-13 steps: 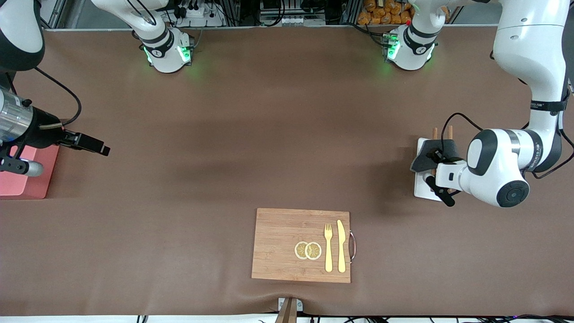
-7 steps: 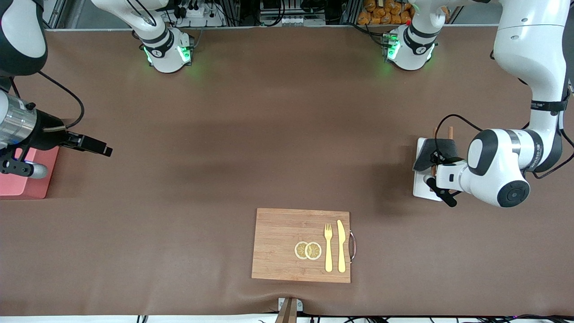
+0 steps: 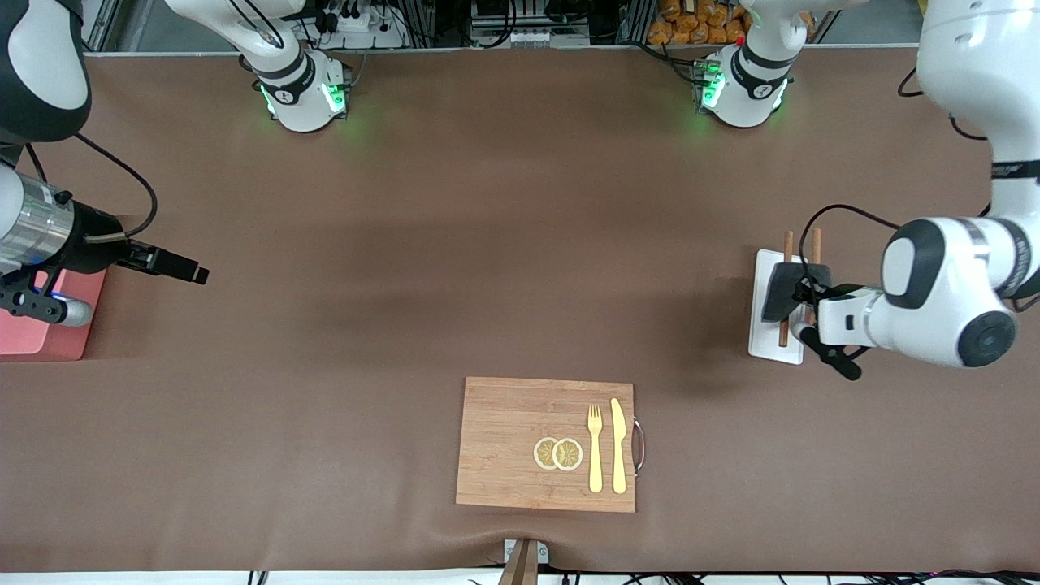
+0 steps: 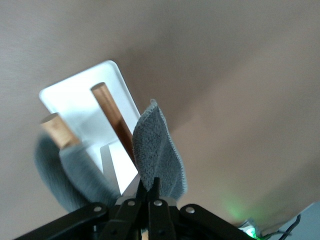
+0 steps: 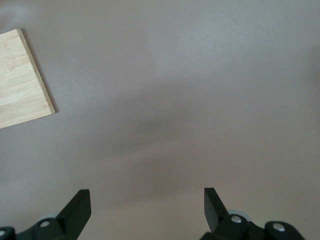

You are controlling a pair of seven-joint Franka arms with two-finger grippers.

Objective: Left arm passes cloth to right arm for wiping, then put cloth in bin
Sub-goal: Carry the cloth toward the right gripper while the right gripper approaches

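The dark grey cloth (image 3: 782,291) is pinched in my left gripper (image 3: 802,302) over the white tray (image 3: 766,337) at the left arm's end of the table. In the left wrist view the fingers (image 4: 148,187) are shut on a fold of the cloth (image 4: 157,150); another part of it lies by a wooden rod (image 4: 55,131). My right gripper (image 3: 193,273) is open and empty over bare table beside the pink-red bin (image 3: 36,333); in the right wrist view it (image 5: 145,207) holds nothing. The right arm hides part of the bin.
A wooden cutting board (image 3: 504,443) with two lemon slices (image 3: 558,453), a fork (image 3: 595,447) and a knife (image 3: 618,445) lies near the front edge; its corner shows in the right wrist view (image 5: 20,80). Two wooden rods (image 3: 786,244) stick out of the tray.
My left arm has drawn back toward its end of the table with the cloth, which now hangs narrower. My right gripper has crept slightly toward the table's middle.
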